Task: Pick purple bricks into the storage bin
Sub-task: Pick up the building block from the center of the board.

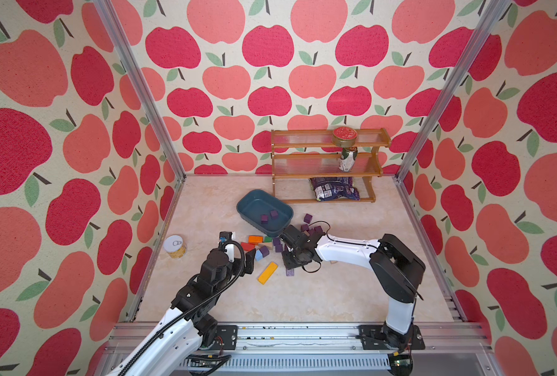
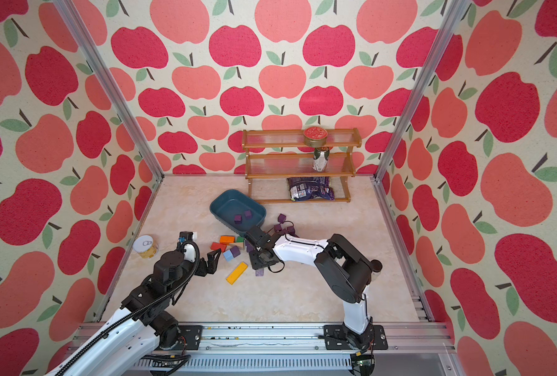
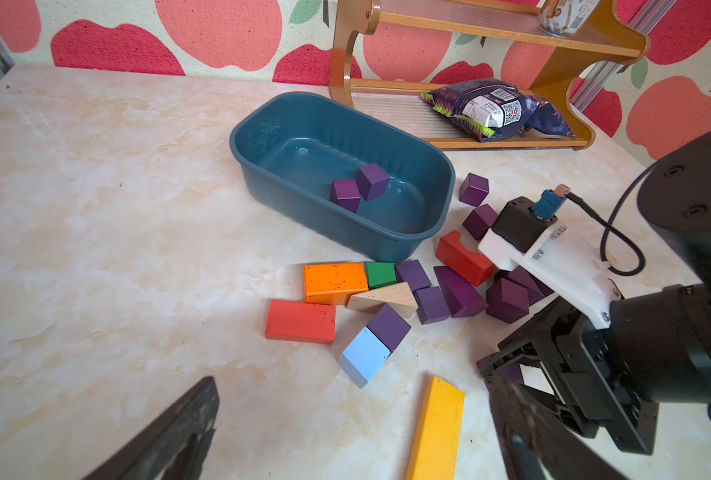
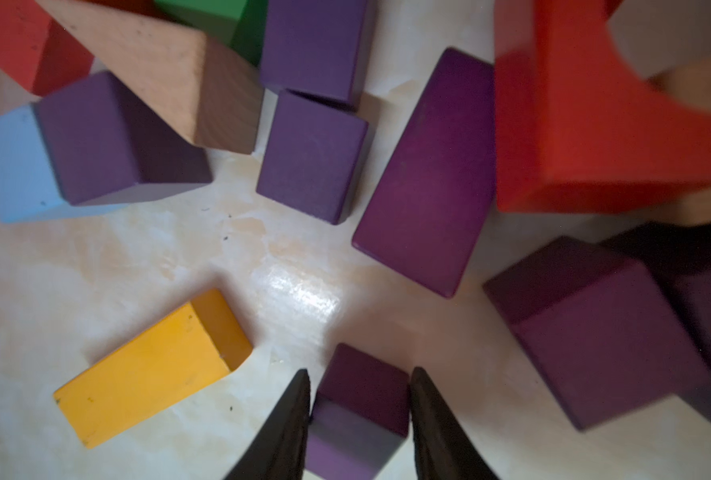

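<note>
Teal plastic, the storage bin (image 1: 254, 202) sits on the table (image 1: 335, 286) in front of the wooden rack (image 1: 327, 175) in both top views. Two purple bricks (image 1: 264, 219) lie inside it. The rack holds a red-lidded tin (image 1: 344, 136) on its top shelf, a can (image 1: 348, 159) on the middle one and a dark snack bag (image 1: 334, 192) on the lowest. A pull-tab can (image 1: 175, 246) stands apart by the side wall. The right arm (image 1: 345, 249) reaches down into the loose blocks just beside the bin's near corner. The left jaws hang wide apart near those blocks, holding nothing.

From the left wrist, the two bricks in the bin lie close together near its middle. Outside it more purple bricks lie scattered, mixed with an orange block (image 3: 335, 282), a green one (image 3: 381, 274), a red slab (image 3: 300, 321), a tan wedge (image 3: 383, 297), a light-blue block (image 3: 364, 355) and a yellow bar (image 3: 437, 428).

From the right wrist, the right jaws stand narrow, not yet closed on a small purple cube (image 4: 360, 411). Whether it is off the table I cannot tell.
</note>
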You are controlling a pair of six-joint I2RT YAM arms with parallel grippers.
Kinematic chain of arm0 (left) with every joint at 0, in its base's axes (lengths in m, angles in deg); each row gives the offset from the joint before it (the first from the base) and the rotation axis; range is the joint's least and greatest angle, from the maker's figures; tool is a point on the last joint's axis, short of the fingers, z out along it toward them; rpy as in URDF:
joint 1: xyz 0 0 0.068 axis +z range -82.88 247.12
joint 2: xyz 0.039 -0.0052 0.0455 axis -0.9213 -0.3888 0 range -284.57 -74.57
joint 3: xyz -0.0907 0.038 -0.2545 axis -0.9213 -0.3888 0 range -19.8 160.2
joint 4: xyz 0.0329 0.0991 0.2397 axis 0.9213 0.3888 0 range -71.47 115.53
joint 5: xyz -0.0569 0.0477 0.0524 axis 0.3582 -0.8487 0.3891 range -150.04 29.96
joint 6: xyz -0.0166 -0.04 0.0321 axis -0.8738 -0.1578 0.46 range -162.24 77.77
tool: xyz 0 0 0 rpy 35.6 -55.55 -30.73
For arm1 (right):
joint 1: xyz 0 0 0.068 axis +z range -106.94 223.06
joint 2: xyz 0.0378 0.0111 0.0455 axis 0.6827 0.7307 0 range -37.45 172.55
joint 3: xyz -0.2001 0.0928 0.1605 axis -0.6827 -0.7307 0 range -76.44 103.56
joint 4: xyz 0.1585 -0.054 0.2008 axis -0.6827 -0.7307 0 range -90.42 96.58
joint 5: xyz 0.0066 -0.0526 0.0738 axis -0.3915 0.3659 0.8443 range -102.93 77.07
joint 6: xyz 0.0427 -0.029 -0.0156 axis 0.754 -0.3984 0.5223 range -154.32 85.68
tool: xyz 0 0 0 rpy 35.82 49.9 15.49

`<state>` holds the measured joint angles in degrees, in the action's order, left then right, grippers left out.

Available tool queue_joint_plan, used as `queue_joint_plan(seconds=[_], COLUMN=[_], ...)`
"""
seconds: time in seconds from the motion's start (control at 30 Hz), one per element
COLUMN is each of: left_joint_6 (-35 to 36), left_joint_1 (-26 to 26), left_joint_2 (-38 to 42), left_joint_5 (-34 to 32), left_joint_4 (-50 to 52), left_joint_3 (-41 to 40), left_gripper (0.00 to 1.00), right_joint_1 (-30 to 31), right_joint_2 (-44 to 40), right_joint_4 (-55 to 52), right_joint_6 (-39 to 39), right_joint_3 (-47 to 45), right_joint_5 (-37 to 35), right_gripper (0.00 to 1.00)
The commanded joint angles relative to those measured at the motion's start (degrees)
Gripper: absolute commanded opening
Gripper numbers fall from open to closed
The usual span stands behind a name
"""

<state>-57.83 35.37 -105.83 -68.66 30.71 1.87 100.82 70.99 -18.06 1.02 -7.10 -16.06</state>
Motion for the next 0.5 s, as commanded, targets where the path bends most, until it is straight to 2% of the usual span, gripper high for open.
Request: queue_joint_plan(seconds=[0.0,0.13,0.27,0.47], left_joint_6=[-0.65,-0.4,-0.37,-0.39], left_joint_1=[0.15,0.15,0.19,0.14], left_joint_2=[-0.37,-0.37,-0.85,-2.46], left_joint_5=[-0.87,-0.96,-0.96,-0.43], left_joint_4=[0.39,0.12,-0.52,-1.46], left_joint_3=[-0.31,-0.23,-0.31,0.1], left_gripper=[0.99,0.99,0.99,0.99], right_joint_1=[0.69,0.78,0.78,0.78], right_joint_2=[1.66,1.37,1.55,1.32], right_joint_4=[-3.16,-3.09,-3.61,-4.17], right_joint_6=[-1.17,-1.23,-1.83,-2.13], right_joint_3=[1.75,1.5,2.21,2.88], right_joint_5=[-1.44,-2.13,-2.2,-2.27], right_gripper=[0.41,0.4,0.32,0.3])
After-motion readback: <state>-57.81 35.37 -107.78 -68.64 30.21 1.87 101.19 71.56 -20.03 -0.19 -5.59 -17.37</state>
